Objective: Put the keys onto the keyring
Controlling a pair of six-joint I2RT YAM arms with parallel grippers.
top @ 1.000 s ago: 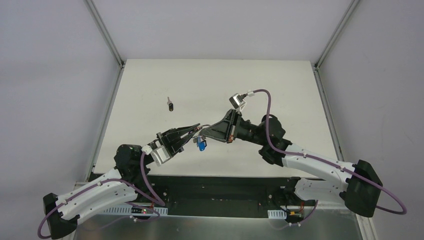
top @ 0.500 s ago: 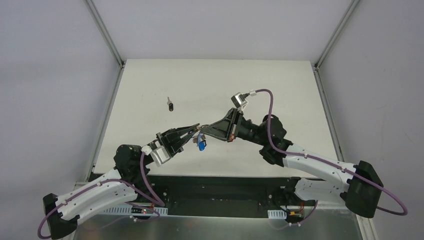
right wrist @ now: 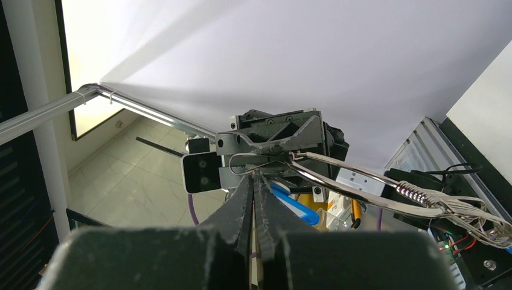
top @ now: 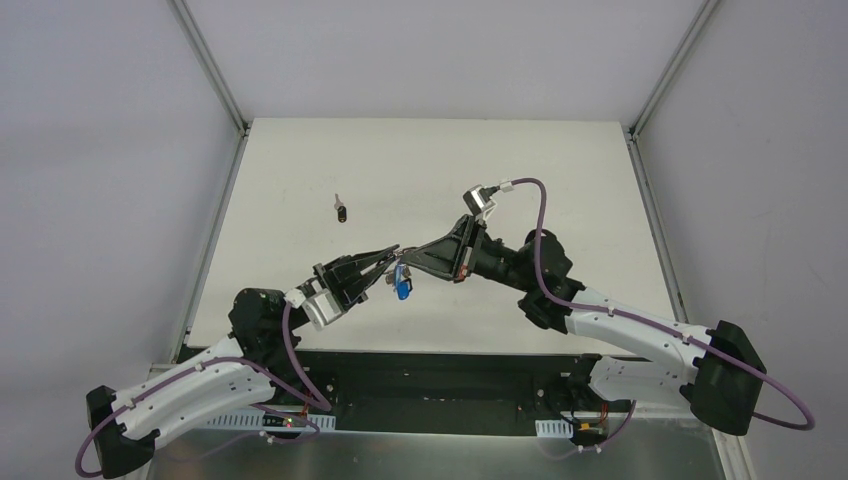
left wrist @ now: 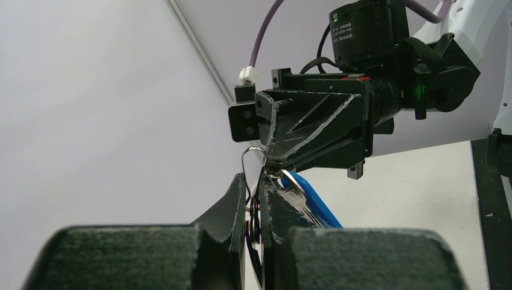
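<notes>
1. The keyring [left wrist: 246, 158] is held in the air above the surface [top: 560, 170]. It is a thin wire loop standing on edge where the tips of the two arms meet. In the top view this is over the near middle of the surface
2. The blue-headed key [top: 402, 289] hangs just under the ring, with its blue head lowest. In the left wrist view a silver blade [left wrist: 292, 192] runs from that head up toward the top of the ring
3. The left gripper [left wrist: 253, 181] reaches in from the left. Its jaws are closed on the keyring, and the wire runs down through the narrow slit between them
4. The right gripper [left wrist: 273, 164] comes in from the opposite side with its jaws pressed shut. Their tip sits at the upper part of the ring, where the blade meets it. Whether they pinch the wire or the key cannot be told
5. In the right wrist view the two grippers point tip to tip. The ring shows as a flat loop across the front of the left one, with a strip of blue just beneath it
6. A small piece [top: 342, 210] with a dark head and a silver stem lies alone on the surface. It is well apart from the grippers, toward the far left, and too small to identify
</notes>
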